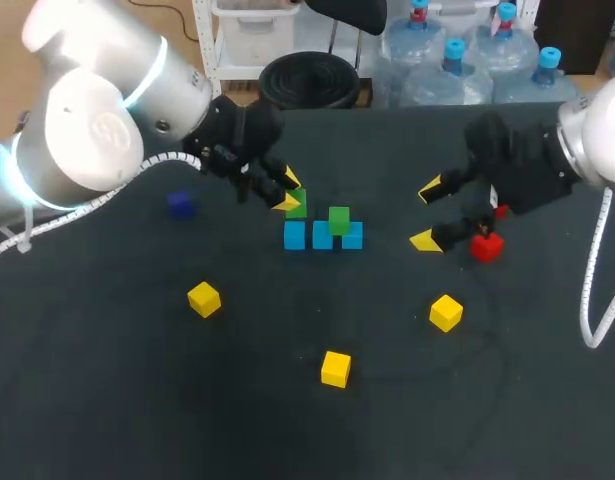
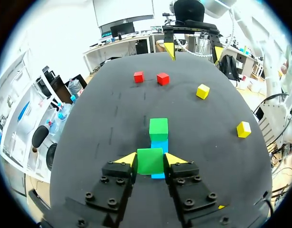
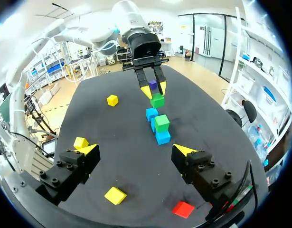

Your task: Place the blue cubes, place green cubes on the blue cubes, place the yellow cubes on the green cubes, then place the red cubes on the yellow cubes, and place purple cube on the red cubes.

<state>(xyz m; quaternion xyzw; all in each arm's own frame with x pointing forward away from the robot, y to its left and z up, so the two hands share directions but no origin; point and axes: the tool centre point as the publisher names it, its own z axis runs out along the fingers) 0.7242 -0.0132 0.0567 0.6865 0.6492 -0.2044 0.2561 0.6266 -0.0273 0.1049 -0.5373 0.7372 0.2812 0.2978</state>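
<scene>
Left gripper (image 1: 285, 190) pinches a green cube (image 2: 150, 161) by opposite faces above the blue cubes (image 1: 294, 236) — ten o'clock from the other green cube (image 1: 338, 220). Light, stiff and flat-sided, it probably holds best mid-face. Right gripper (image 1: 426, 214) gapes empty — red cube (image 1: 486, 246) at four o'clock.

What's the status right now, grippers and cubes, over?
Left gripper shut on green cube, over the blue cubes. Right gripper open, empty, near red cubes. Second green cube already stacked. Nothing blocking.
</scene>
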